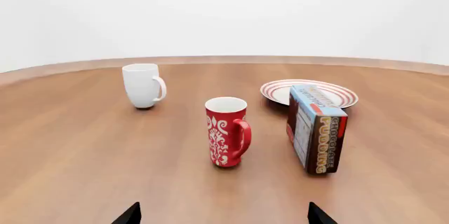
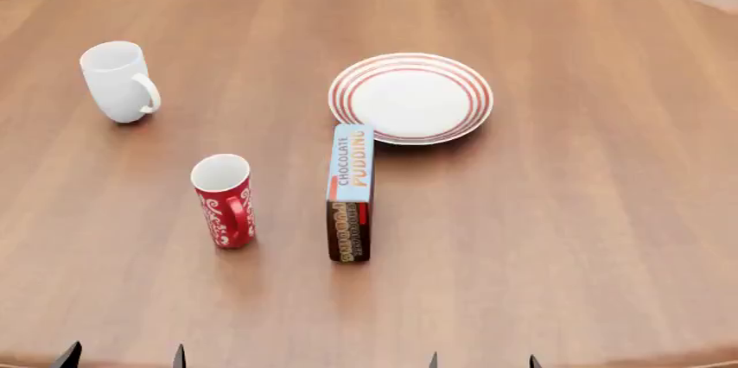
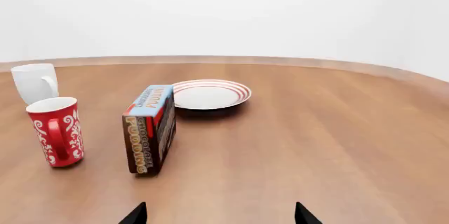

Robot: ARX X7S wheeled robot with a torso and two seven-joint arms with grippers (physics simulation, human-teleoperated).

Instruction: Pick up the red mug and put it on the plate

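Both grippers sit low at the near edge of the round wooden table (image 2: 554, 238), only their dark fingertips showing: the left gripper (image 1: 223, 214) and the right gripper (image 3: 220, 213) each have fingers spread apart, holding nothing. Ahead of the left gripper the red mug (image 2: 223, 200) stands upright, toward the near edge. A chocolate pudding box (image 2: 349, 193) stands just beside it, between mug and plate (image 2: 410, 97). The plate lies near the table's middle. A white mug (image 2: 117, 80) stands toward the left edge.

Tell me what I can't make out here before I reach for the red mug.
- Left hand, right hand: every view's bottom edge cuts off all but the fingertips.
- Plate: near rim hidden by the pudding box in the left wrist view.
- Red mug: far side hidden from the head view.
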